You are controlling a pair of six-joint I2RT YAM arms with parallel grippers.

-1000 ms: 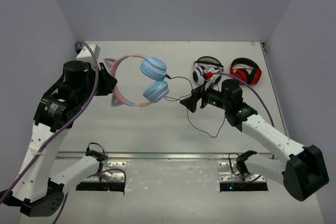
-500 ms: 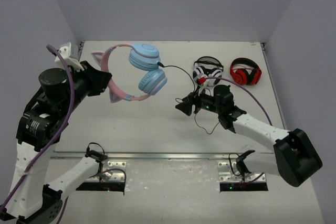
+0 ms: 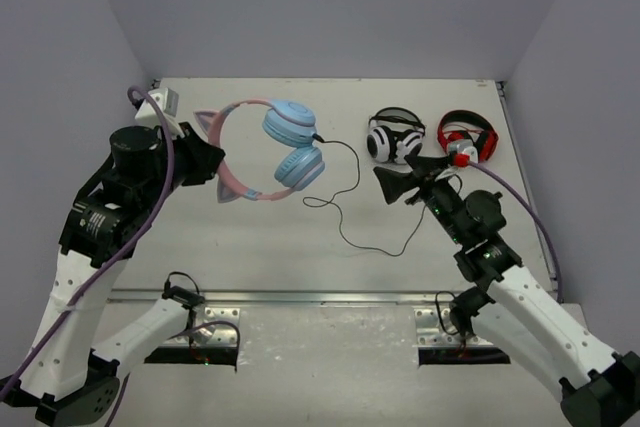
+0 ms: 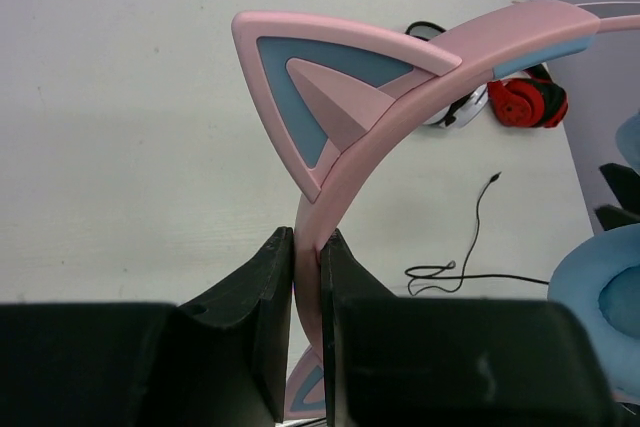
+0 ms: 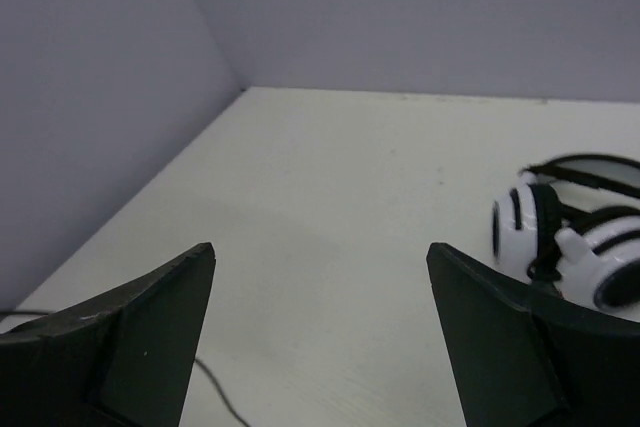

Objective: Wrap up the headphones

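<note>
White table [image 3: 250, 237]: at 9 o'clock, left gripper [image 3: 212, 167] pinches headphones [image 3: 290, 124] by the pink headband [image 4: 400, 107]; at 3 o'clock, right gripper [image 3: 395, 172] fingers spread wide.

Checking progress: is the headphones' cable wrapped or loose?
Loose: the cable trails from the headphones across the table in slack curves, with none wound around them.

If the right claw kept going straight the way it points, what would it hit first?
Nothing close, it seems: past the open right gripper lies bare table, then the back wall; depth is unclear.
</note>
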